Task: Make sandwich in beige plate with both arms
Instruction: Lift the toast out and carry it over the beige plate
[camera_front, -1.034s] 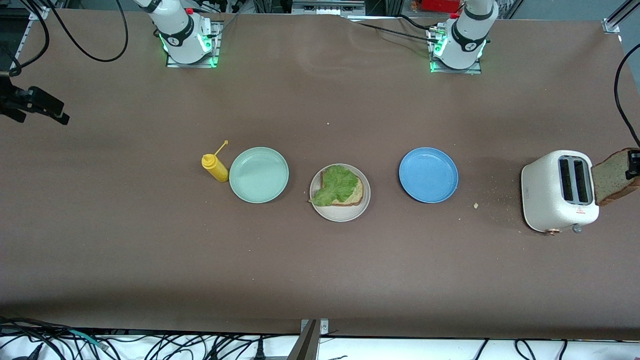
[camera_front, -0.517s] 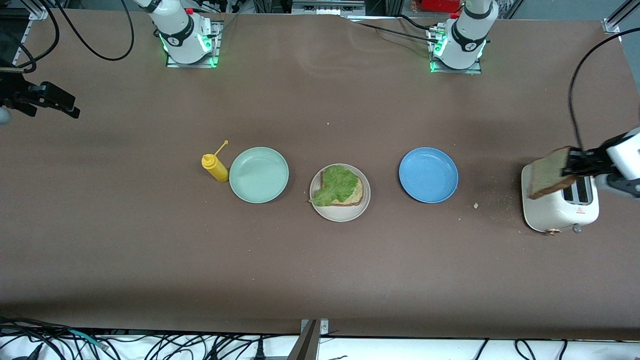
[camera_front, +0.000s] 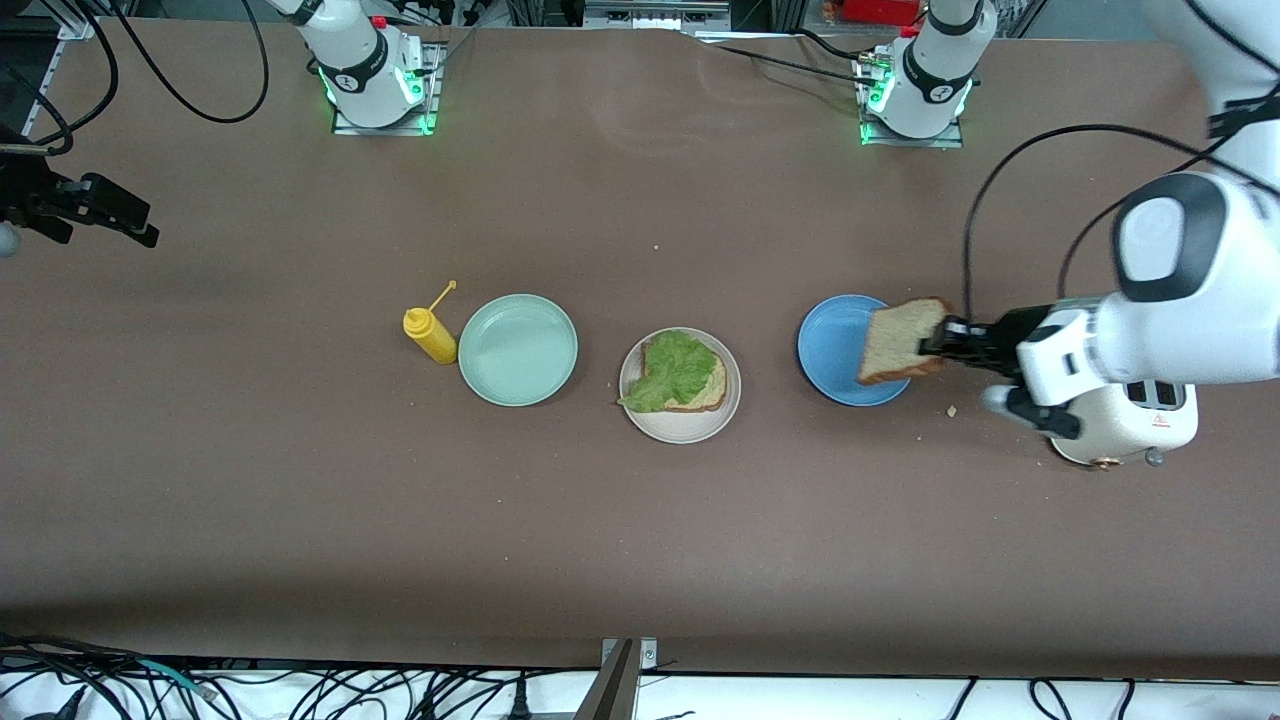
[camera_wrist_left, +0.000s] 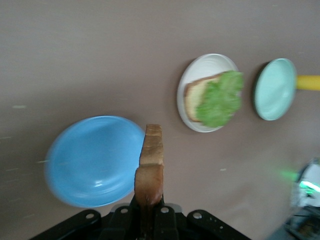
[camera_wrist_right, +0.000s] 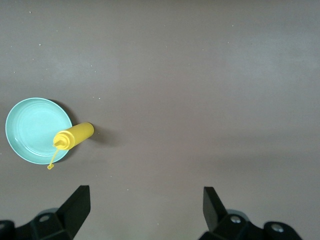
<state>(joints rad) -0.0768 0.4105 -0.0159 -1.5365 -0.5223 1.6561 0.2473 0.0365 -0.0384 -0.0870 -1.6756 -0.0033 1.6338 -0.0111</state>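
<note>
Toward one end of the table: my left arm (camera_front: 1180, 290) reaches over the white toaster (camera_front: 1125, 425), sized well above the rest. Beige plate (camera_front: 690, 425) sits between mint-green plate (camera_front: 517, 349) and blue plate (camera_front: 835, 345), w/ bottom bread slice (camera_front: 710, 390) and lettuce leaf (camera_front: 672, 372) already on it, ready for a lid. My left gripper (camera_front: 945, 345), clamped tight on the top bread slice (camera_front: 900, 340), holds it edge-up over the blue plate. Right gripper (camera_wrist_right: 145, 205) waits spread wide, empty, above bare tabletop near the mustard bottle (camera_front: 430, 335).
</note>
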